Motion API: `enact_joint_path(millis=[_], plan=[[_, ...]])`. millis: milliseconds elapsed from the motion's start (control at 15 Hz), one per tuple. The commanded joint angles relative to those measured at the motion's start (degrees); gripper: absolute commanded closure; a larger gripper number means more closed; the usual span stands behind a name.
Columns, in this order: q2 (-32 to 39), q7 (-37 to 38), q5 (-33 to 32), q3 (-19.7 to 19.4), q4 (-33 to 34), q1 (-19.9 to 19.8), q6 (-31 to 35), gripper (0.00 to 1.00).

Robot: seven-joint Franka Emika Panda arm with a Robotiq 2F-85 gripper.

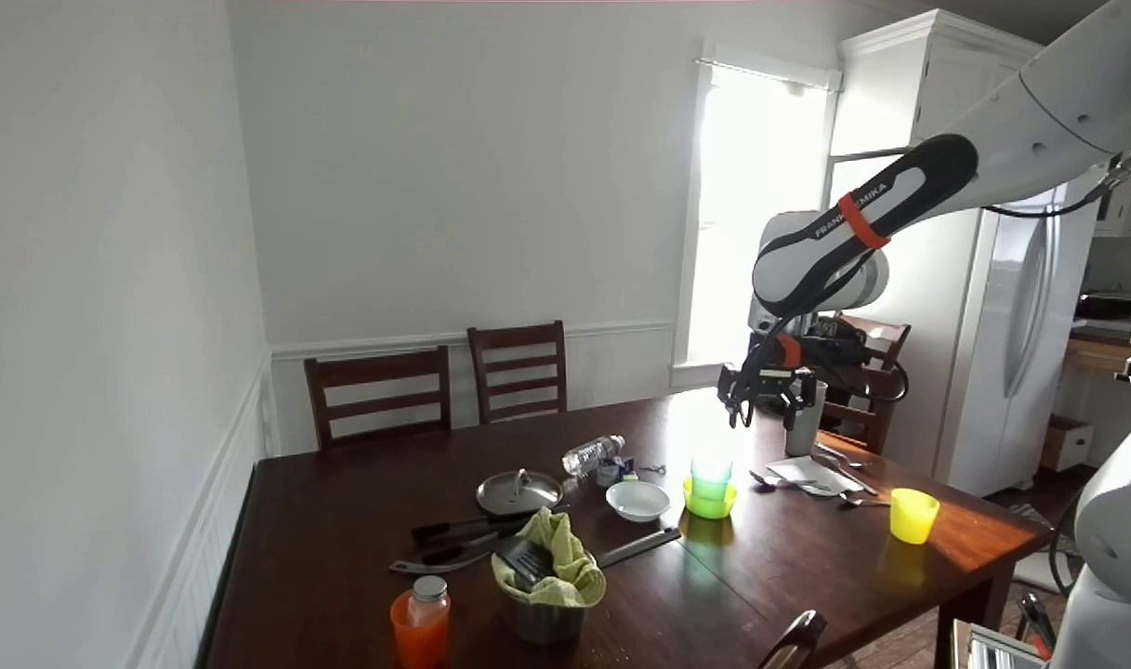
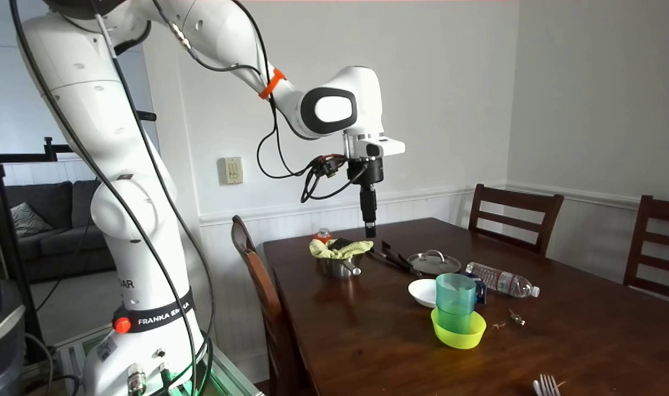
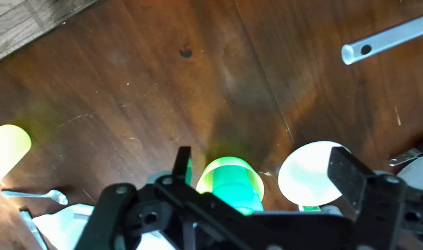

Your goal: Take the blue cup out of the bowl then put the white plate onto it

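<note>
Blue cup (image 2: pixel 455 300) stands upright in the bowl (image 2: pixel 459 340), its upper part well above the rim. Bowl rests on the table (image 2: pixel 367 341).

Gripper (image 1: pixel 766 409): fingers (image 3: pixel 347 173) spread wide apart, only air between them; nothing gripped, nothing touched. In both exterior views it hangs over the table with tips pointing down, clear of every object. In the wrist view the blue cup and bowl show below, in the gap between the fingers; one finger crosses in front of the plate (image 3: pixel 307 170), without contact. Plate sits just beside the bowl, a strip of table between.

Yellow cup (image 1: pixel 914 517) stands well apart from the bowl. Bottle (image 1: pixel 592 454) lies on its side near the plate; lid (image 1: pixel 505 496) lies flat. Pot (image 1: pixel 546 623) holds a towel (image 1: pixel 574 567).
</note>
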Motion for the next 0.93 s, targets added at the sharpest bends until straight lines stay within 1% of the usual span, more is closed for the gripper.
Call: enact_joint_path(millis=[0,133,400,533,600,667,867], plan=[[6.84,-3.29,-0.47,-3.3,4.93,-1.05,1.56,0.0],[9.92,-4.73,0.33,-5.32,7.26,-1.17,2.18,0.0],[15.14,-10.56,6.0,-8.63,11.68,-0.41,2.11,0.0],[17.62,-12.46,8.14,-9.44,13.78,-0.58,1.89,0.0],[17.7,-12.46,8.89,-9.45,14.23,-0.42,0.99,0.0],[15.71,-10.6,6.36,-9.34,11.9,-0.17,1.69,0.0],[17.36,-11.13,7.26,-9.51,13.32,-0.09,1.64,0.0]])
